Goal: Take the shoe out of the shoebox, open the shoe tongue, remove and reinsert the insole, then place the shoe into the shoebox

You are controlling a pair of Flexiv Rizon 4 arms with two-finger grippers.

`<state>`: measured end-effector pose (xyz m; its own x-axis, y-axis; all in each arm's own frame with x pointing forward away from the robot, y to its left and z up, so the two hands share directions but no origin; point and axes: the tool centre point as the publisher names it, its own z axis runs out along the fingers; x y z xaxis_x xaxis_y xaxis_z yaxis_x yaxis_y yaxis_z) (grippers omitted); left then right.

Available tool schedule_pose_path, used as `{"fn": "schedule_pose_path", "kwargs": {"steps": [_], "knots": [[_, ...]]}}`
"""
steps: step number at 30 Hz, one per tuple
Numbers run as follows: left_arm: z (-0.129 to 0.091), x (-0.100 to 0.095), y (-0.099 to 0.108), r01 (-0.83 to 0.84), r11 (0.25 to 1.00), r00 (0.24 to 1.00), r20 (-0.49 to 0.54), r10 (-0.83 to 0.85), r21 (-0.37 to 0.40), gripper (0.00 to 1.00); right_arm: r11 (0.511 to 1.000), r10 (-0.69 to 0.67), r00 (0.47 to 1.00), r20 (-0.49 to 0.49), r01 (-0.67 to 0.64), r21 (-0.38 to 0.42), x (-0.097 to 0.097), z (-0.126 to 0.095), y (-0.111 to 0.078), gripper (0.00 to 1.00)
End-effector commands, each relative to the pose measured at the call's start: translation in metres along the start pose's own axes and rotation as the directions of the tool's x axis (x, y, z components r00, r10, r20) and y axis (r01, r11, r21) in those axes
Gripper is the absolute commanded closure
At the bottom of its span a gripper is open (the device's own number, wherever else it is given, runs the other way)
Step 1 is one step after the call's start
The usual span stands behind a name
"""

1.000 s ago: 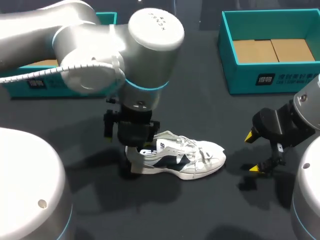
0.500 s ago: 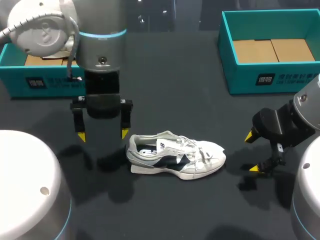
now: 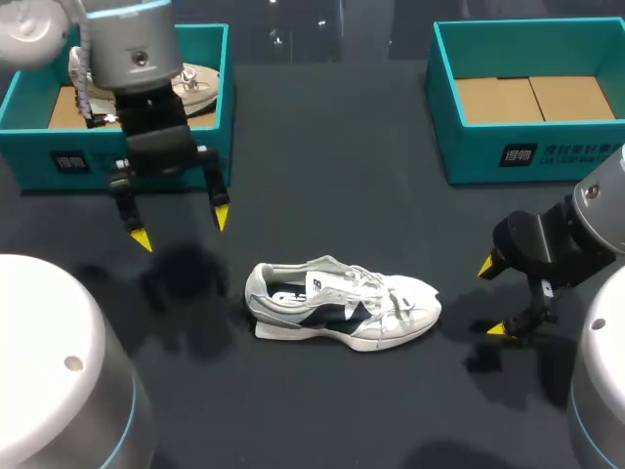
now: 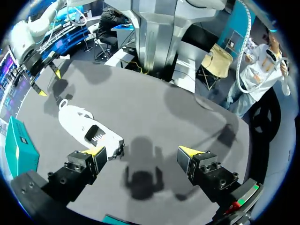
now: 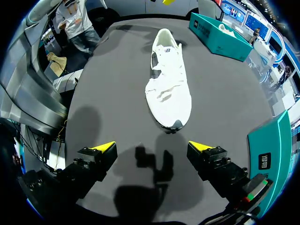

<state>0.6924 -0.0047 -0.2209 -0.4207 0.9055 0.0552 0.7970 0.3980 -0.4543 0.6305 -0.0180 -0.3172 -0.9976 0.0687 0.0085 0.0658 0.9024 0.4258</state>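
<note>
A white sneaker (image 3: 342, 305) with dark side panels lies on its sole in the middle of the black table, toe toward my right arm. My left gripper (image 3: 182, 228) hangs open above the table, off to the left of the heel and just in front of the left shoebox (image 3: 39, 161). In the left wrist view the sneaker (image 4: 86, 129) sits ahead of one finger of that open gripper (image 4: 141, 152). My right gripper (image 3: 493, 298) stands open to the right of the toe. From the right wrist, the sneaker (image 5: 168, 89) lies straight ahead of the open gripper (image 5: 152, 146), toe nearest.
The teal left shoebox holds another shoe (image 3: 195, 83). A second teal shoebox (image 3: 488, 156) with a bare cardboard floor stands at the back right. Both boxes also show in the right wrist view, the one with the shoe (image 5: 218, 33) far off and the bare one (image 5: 269, 154) close beside the gripper.
My left arm has risen off the sneaker's heel and swung back and to the left, toward the left shoebox. The sneaker and the right arm have stayed put.
</note>
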Motion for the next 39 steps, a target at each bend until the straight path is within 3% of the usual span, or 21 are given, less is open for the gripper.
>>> {"fn": "schedule_pose_path", "kwargs": {"steps": [1, 9, 12, 25, 39], "knots": [[-0.01, 0.02, 0.015, 0.196, 0.948, 0.941, 0.224, -0.254, 0.251, 0.0, 1.0, 0.0, 1.0, 0.004, 0.0, 0.002, 0.002, 0.0, 0.0, 0.0], [0.002, 0.043, 0.025, 0.275, 0.845, 0.842, 0.31, -0.441, 0.458, 0.0, 1.0, 0.0, 1.0, 0.004, 0.0, 0.002, 0.002, 0.0, 0.0, 0.0], [0.01, 0.047, 0.029, 0.311, 0.8, 0.769, 0.359, -0.529, 0.512, 0.0, 1.0, 0.0, 1.0, 0.004, 0.0, 0.002, 0.002, 0.0, 0.0, 0.0], [0.01, 0.047, 0.029, 0.311, 0.8, 0.769, 0.359, -0.529, 0.512, 0.0, 1.0, 0.0, 1.0, 0.004, 0.0, 0.002, 0.002, 0.0, 0.0, 0.0], [0.064, 0.04, 0.052, 0.353, 0.632, 0.652, 0.303, -0.695, 0.69, 0.0, 1.0, 0.0, 1.0, 0.004, 0.0, 0.002, 0.002, 0.0, 0.0, 0.0]]}}
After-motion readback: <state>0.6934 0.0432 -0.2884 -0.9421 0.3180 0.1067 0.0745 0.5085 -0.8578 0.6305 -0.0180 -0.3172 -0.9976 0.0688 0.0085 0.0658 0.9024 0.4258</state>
